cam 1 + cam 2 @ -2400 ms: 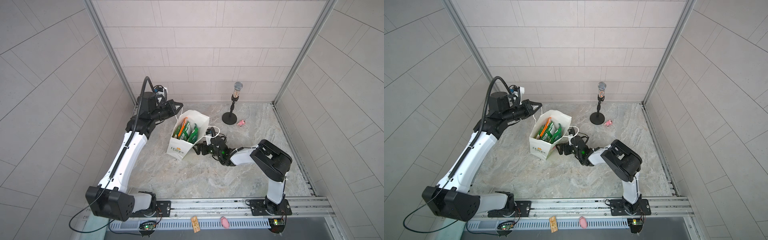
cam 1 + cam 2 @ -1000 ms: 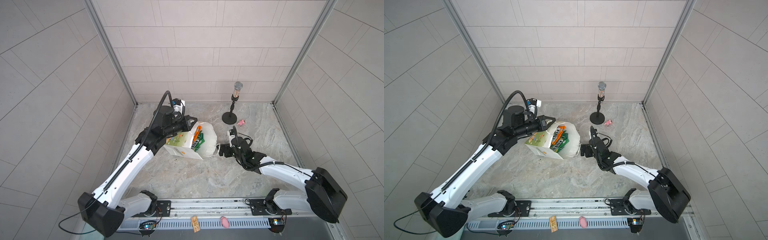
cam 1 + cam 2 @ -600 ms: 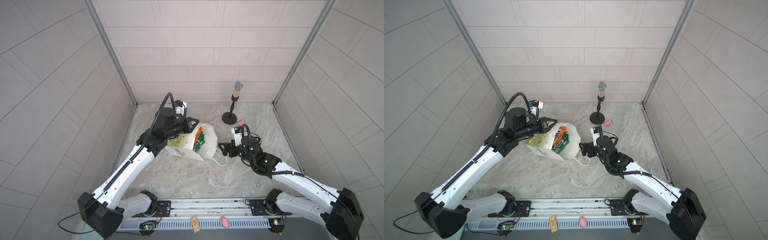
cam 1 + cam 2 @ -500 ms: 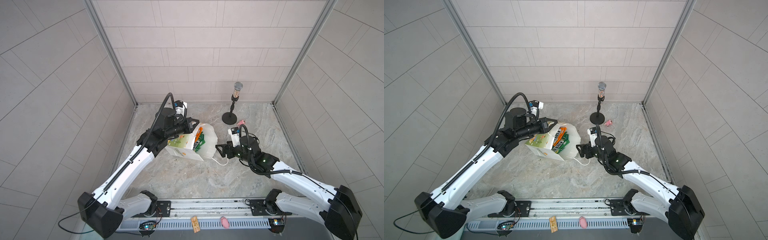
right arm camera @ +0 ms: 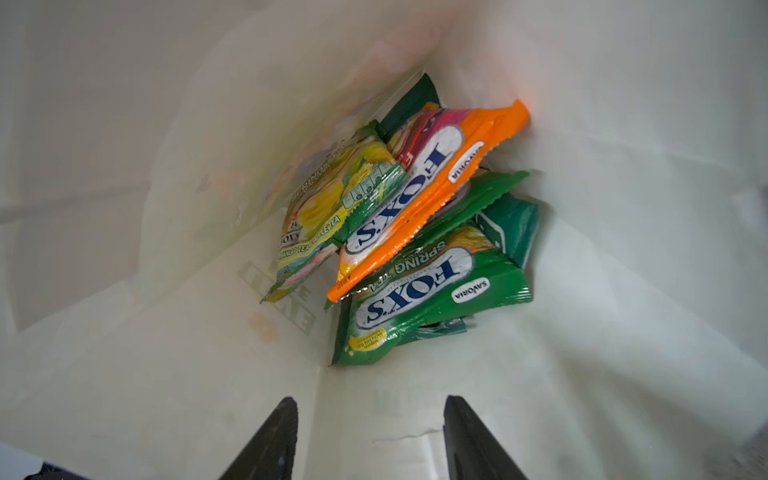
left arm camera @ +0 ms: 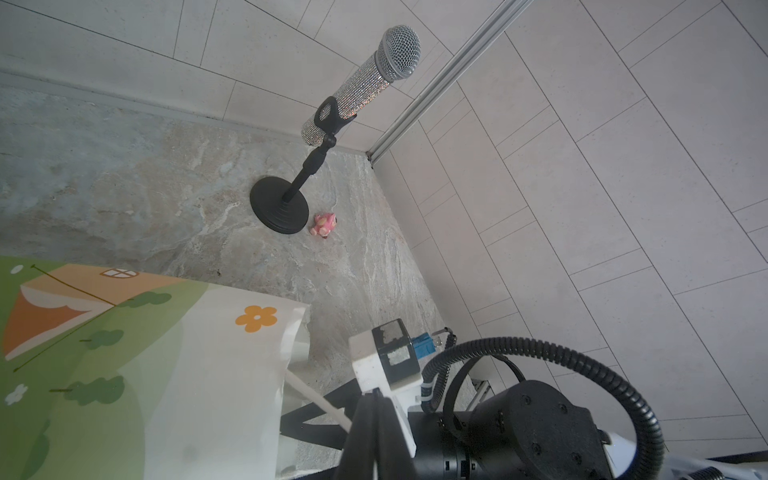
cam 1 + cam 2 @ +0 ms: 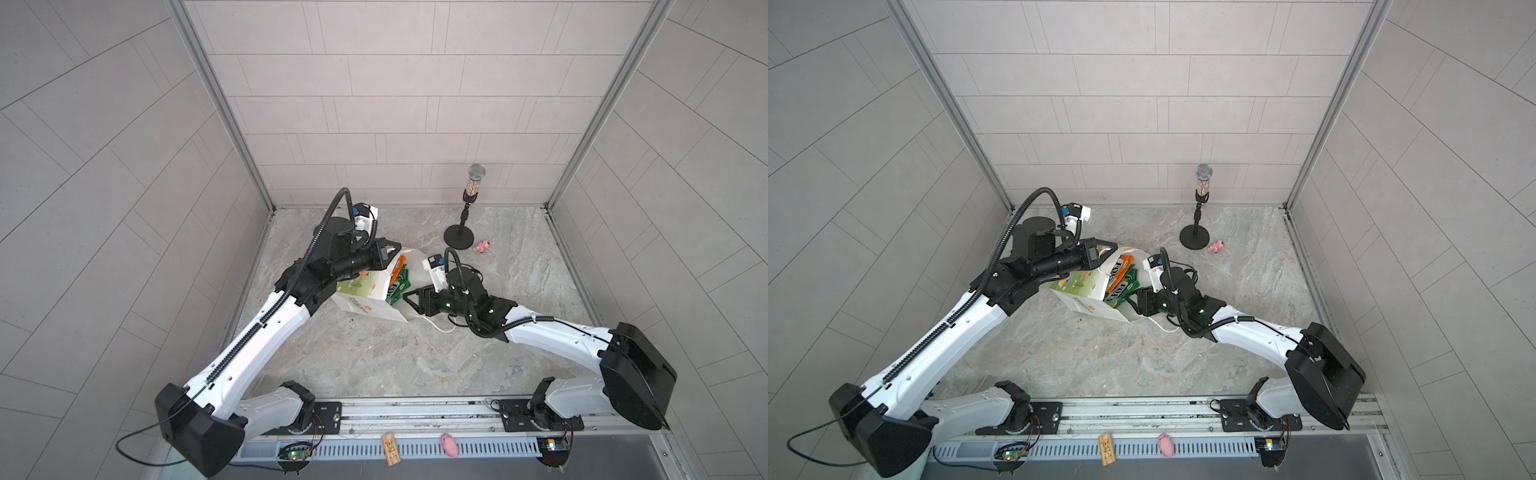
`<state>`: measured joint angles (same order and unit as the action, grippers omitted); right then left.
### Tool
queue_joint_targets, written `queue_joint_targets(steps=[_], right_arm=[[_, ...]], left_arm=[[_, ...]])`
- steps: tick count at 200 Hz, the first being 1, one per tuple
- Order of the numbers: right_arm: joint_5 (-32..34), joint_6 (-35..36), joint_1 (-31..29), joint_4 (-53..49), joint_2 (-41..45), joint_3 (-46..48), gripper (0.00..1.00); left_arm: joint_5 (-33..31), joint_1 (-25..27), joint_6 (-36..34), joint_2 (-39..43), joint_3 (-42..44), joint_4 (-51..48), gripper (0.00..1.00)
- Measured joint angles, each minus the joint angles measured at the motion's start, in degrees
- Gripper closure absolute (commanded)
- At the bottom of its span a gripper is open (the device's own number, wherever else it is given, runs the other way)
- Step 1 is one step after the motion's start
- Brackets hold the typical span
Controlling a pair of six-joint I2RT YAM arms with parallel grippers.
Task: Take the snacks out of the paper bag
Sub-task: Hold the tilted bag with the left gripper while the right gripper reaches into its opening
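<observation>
The white paper bag (image 7: 365, 306) (image 7: 1084, 293) hangs tilted on its side, mouth toward the right, in both top views. My left gripper (image 7: 392, 252) (image 6: 376, 395) is shut on its white cord handle (image 6: 320, 400) at the upper rim. The snacks (image 7: 398, 282) (image 7: 1119, 279) lie in the mouth. Seen from the right wrist: an orange FOX'S packet (image 5: 419, 199), a green FOX'S packet (image 5: 424, 291), a yellow-green one (image 5: 328, 199) and a dark green bag (image 5: 515, 226) behind. My right gripper (image 7: 409, 300) (image 5: 370, 409) is open inside the bag mouth, short of the packets, holding nothing.
A glittery microphone on a black stand (image 7: 459, 237) and a tiny pink toy (image 7: 483, 246) stand at the back right. The bag's other cord handle (image 7: 439, 328) trails on the marble floor under my right wrist. Tiled walls close in three sides.
My right gripper has moved left into the bag's mouth and its jaws have narrowed. The left gripper still holds the tilted bag in nearly the same place.
</observation>
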<state>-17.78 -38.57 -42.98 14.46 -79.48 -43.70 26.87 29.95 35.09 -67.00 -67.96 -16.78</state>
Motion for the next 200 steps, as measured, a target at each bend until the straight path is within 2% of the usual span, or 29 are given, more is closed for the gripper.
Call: queue_joint_targets(steps=[49, 111, 155, 200], right_arm=[[2.4, -5.4, 0.0, 5.2, -8.2, -4.4, 0.61], [3.6, -13.8, 0.0, 12.5, -15.7, -7.4, 0.67], [4.2, -15.4, 0.0, 15.5, -14.9, -5.4, 0.65], [4.7, -11.3, -0.2, 15.1, -8.7, -0.9, 0.64]], left_arm=[[0.3, 0.5, -0.6, 0.6, 0.0, -0.8, 1.0], [0.0, 1.1, -1.2, 1.0, 0.0, -1.7, 1.0], [-1.2, 1.3, -1.6, 1.4, 0.0, -3.1, 1.0], [-2.4, 1.3, -1.7, 1.6, 0.0, -3.7, 1.0]])
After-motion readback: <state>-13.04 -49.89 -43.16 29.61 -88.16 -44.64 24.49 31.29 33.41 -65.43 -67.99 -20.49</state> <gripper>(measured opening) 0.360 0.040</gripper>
